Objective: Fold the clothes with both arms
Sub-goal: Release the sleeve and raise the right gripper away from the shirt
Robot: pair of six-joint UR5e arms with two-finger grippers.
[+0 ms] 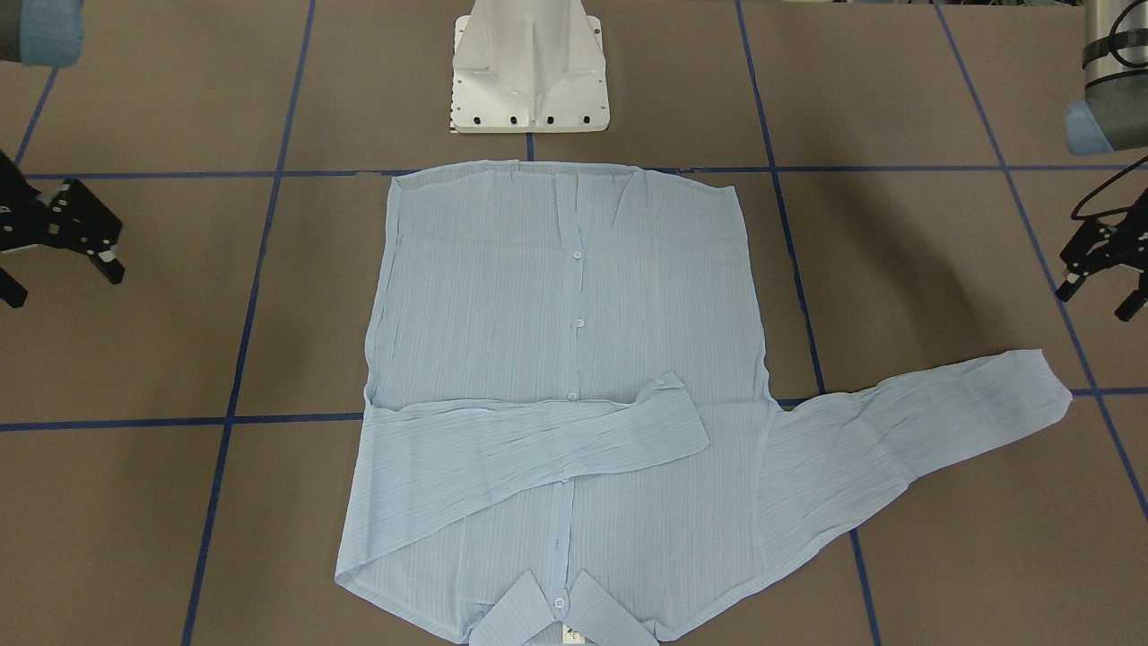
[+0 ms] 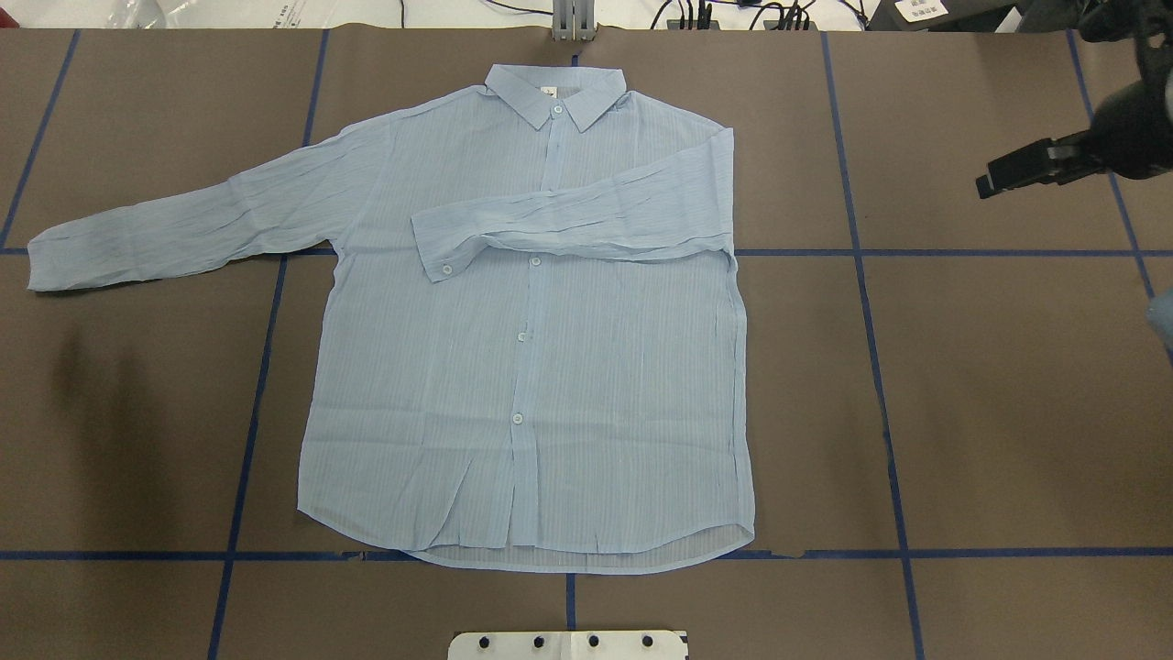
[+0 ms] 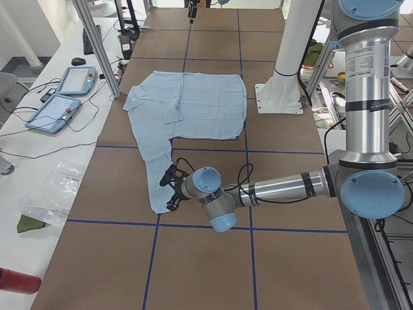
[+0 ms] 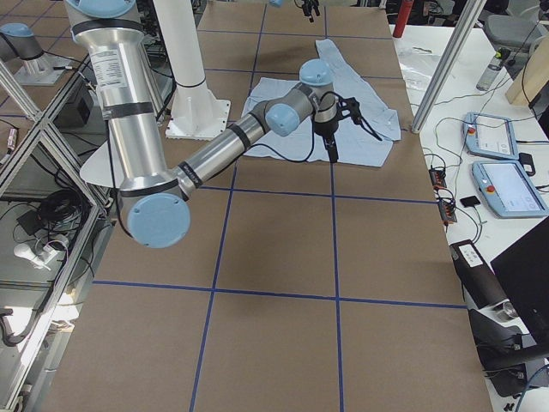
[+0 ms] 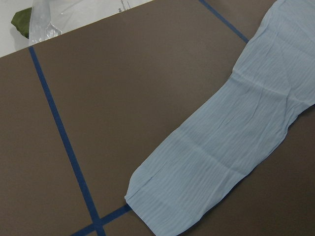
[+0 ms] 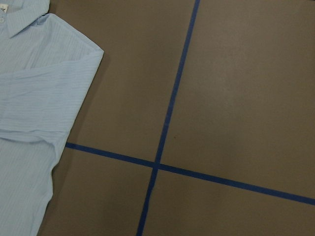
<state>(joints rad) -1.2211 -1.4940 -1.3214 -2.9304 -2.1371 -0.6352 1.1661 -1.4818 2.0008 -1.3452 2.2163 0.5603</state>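
Note:
The pale blue shirt [image 1: 565, 359] lies flat on the table, buttoned front up, collar [image 2: 555, 92] at the far side from the robot. One sleeve [image 2: 568, 220] is folded across the chest. The other sleeve [image 2: 192, 225] stretches out flat to the robot's left; its cuff shows in the left wrist view [image 5: 197, 182]. My left gripper [image 1: 1096, 301] hangs open and empty above the table near that cuff. My right gripper [image 1: 61, 283] is open and empty, off to the shirt's other side, also in the overhead view [image 2: 1031, 167]. The right wrist view shows the folded shoulder [image 6: 39, 98].
The brown table has a grid of blue tape lines [image 2: 880, 385]. The white pedestal base [image 1: 529, 72] stands just behind the shirt's hem. Beyond the table's far edge are tablets [image 3: 61, 97], cables and a plastic bag [image 3: 55, 190] on a white bench.

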